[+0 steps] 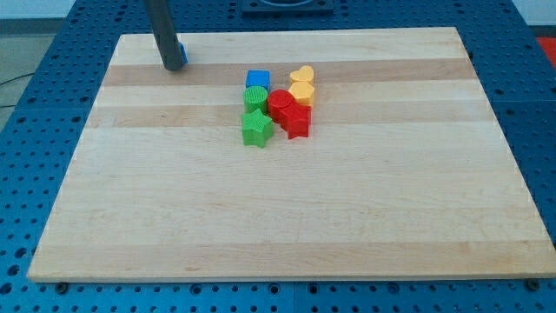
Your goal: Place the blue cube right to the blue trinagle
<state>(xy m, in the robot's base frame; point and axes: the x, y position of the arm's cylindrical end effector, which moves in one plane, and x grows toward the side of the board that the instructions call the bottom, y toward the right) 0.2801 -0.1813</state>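
My tip [173,68] rests at the wooden counter's [278,217] 10 o'clock corner, against a mostly hidden blue block [183,57] – bare rod, no end effector – well apart from the blue cube [258,79], at 11 o'clock of the central cluster, touching the green cylinder [255,97].

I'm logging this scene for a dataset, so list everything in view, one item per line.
wooden board: one, light wood, fills most of the view
blue pegboard table: one, blue, under and around the board
blue cube: one, cluster's top left
green cylinder: one, below the blue cube
green star: one, cluster's bottom left
red cylinder: one, cluster's middle
red star: one, cluster's bottom right
yellow blocks: two, cluster's top right
blue block: one, mostly hidden behind rod, top left
my tip: dark rod, far left of the cluster
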